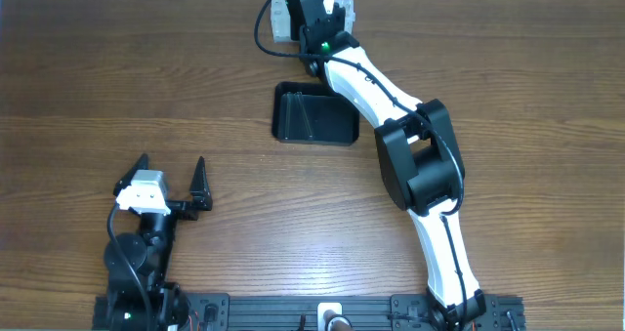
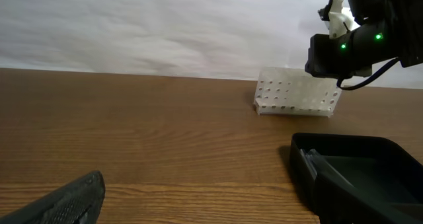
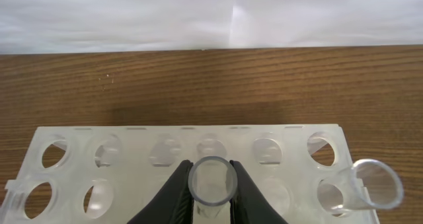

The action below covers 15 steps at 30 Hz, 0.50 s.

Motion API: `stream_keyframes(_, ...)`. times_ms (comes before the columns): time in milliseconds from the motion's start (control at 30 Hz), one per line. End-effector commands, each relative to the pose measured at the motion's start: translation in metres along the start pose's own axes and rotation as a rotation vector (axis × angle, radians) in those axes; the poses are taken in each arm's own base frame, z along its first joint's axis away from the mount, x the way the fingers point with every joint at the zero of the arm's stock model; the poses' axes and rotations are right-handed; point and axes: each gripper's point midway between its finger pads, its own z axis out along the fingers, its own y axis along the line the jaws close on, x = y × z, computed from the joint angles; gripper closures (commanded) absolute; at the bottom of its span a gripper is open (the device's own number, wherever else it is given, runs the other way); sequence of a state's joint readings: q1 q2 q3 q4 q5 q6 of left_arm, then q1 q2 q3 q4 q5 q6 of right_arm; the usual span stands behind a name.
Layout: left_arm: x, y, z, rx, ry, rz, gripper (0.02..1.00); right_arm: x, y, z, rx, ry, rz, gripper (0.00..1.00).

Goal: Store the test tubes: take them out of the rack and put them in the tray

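Rack [image 1: 283, 17] behind tray [image 1: 293, 89]
On table [image 1: 98, 77]: rack at far side, tray just before it; R gripper [image 3: 210, 172] above rack, tube [image 3: 212, 182] betw. fingers; L gripper [image 1: 172, 165] well apart, near-left.

We see a dark brown wooden table [image 1: 117, 67] whose grain runs from side to side across the top view. Along its far edge, in both wrist views, we find a white backdrop [image 2: 132, 26] rising straight from the wood. Its surface looks faintly mottled or creased, and in the right wrist view a pale vertical line [image 3: 232, 16] crosses it. The light is soft and even, and we make out a dim sheen on the wood near the backdrop.
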<state>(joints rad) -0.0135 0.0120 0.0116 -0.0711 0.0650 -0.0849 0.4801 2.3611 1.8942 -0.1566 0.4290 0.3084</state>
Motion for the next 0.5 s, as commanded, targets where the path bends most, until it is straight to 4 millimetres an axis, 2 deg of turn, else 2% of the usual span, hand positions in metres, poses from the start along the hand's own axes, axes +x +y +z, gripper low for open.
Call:
stream_keyframes(33,0.002,-0.001,0.000,0.008,0.001,0.018,0.018,-0.005,-0.001,0.003,0.014,-0.020,-0.011,0.853)
stream_keyframes(300,0.002,-0.001,0.000,0.008,0.001,0.017,0.018,-0.013,-0.001,-0.003,0.035,-0.044,-0.030,0.853)
stream_keyframes(500,0.002,-0.001,0.000,0.008,0.001,0.017,0.018,-0.052,0.001,-0.033,0.012,-0.105,-0.004,0.864)
